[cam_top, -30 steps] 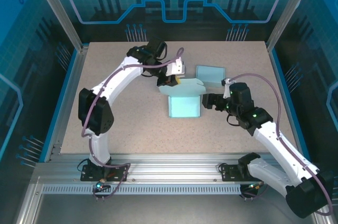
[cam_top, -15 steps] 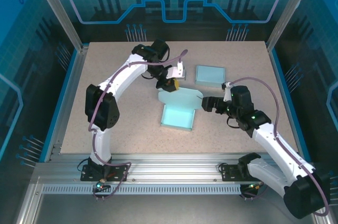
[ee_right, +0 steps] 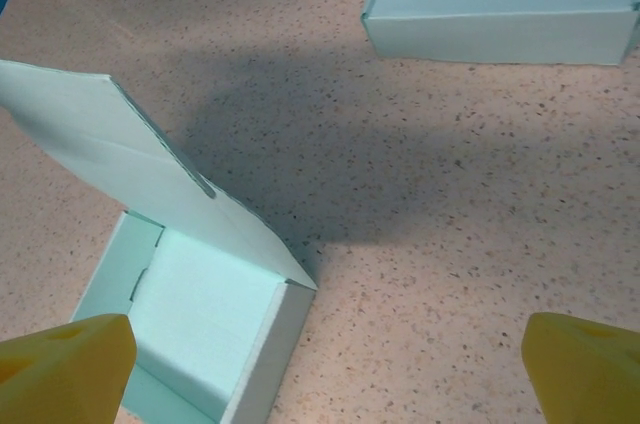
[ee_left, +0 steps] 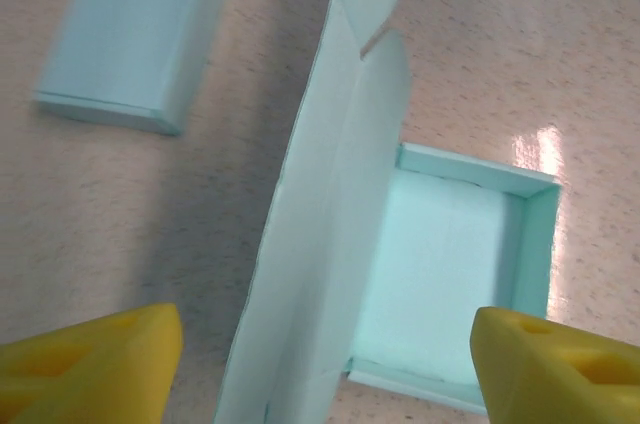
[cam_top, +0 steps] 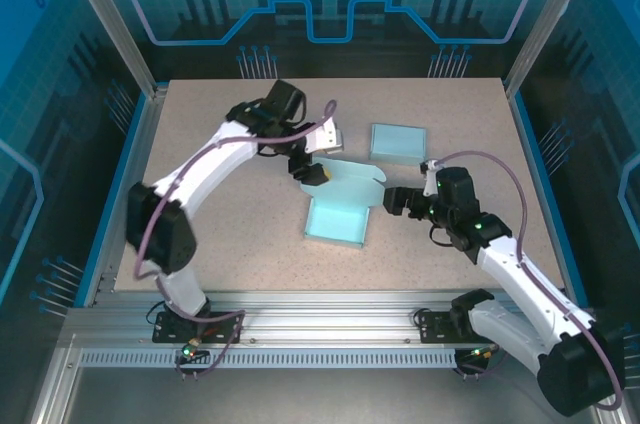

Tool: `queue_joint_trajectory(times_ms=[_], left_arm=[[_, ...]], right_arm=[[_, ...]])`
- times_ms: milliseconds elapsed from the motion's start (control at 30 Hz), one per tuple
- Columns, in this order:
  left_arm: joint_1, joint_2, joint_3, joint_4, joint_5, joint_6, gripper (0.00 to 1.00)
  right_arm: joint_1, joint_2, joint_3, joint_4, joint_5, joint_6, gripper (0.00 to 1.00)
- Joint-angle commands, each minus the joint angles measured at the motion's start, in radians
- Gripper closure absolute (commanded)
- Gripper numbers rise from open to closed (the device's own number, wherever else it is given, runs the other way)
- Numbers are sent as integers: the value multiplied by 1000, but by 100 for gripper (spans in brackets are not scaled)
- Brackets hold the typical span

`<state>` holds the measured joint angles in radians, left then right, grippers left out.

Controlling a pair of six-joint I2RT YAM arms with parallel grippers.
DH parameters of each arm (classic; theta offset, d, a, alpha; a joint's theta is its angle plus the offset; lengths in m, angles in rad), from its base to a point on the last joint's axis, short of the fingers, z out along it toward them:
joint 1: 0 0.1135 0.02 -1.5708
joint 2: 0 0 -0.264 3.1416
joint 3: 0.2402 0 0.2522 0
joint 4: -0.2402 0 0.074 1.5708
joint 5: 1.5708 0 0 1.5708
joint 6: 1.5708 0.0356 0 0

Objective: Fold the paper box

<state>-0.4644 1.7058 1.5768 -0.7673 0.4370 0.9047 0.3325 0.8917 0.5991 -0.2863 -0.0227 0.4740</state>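
Observation:
The pale blue paper box (cam_top: 335, 216) lies open on the table, its tray (ee_left: 450, 284) facing up and its lid (ee_left: 335, 194) standing nearly upright along the far edge. My left gripper (cam_top: 312, 172) is open at the lid's left end; in the left wrist view the yellow fingertips (ee_left: 90, 364) straddle the lid (cam_top: 350, 176) without touching it. My right gripper (cam_top: 393, 199) is open just right of the box, apart from it. In the right wrist view the tray's corner (ee_right: 200, 324) and lid (ee_right: 130, 159) lie at lower left, above its left fingertip (ee_right: 60, 364).
A second, closed pale blue box (cam_top: 398, 140) rests behind and to the right (ee_right: 510, 4), also at upper left in the left wrist view (ee_left: 130, 39). Speckled tabletop (cam_top: 230, 234) surrounds the boxes. Metal frame posts (cam_top: 530, 34) and blue walls enclose the table.
The open box shifted nearer. My left arm then swung left, its gripper settling at the lid's left end. The right gripper hardly moved.

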Motion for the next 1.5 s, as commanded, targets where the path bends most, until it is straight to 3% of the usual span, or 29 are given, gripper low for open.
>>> queue_joint_trajectory(times_ms=[0,233,333,500,600,733,900,1100,1467], left_arm=[[22,-180,-184,333,-103,-215,22],[79,-440,-678,811,-255,-691,19],[93,-469,-834,983,-260,-839,19],[95,-421,-920,1090,-254,-975,19],[96,-378,-948,1157,-241,-995,19],[100,-302,-954,1223,-200,-968,19],[102,-233,-926,1234,-127,-926,18],[104,-175,-848,1116,-110,-848,18],[131,-112,-782,1068,-20,-819,23]], right_arm=[[-7,-56,-26,25,55,14,1],[-4,-61,-23,-20,75,22,0],[-3,-13,3,-44,89,6,0],[14,25,10,14,58,-23,0],[19,32,2,53,32,-39,4],[19,66,12,89,-21,-65,22],[19,140,39,133,-123,-99,31],[20,219,61,175,-134,-134,31],[22,324,102,223,-192,-156,47]])
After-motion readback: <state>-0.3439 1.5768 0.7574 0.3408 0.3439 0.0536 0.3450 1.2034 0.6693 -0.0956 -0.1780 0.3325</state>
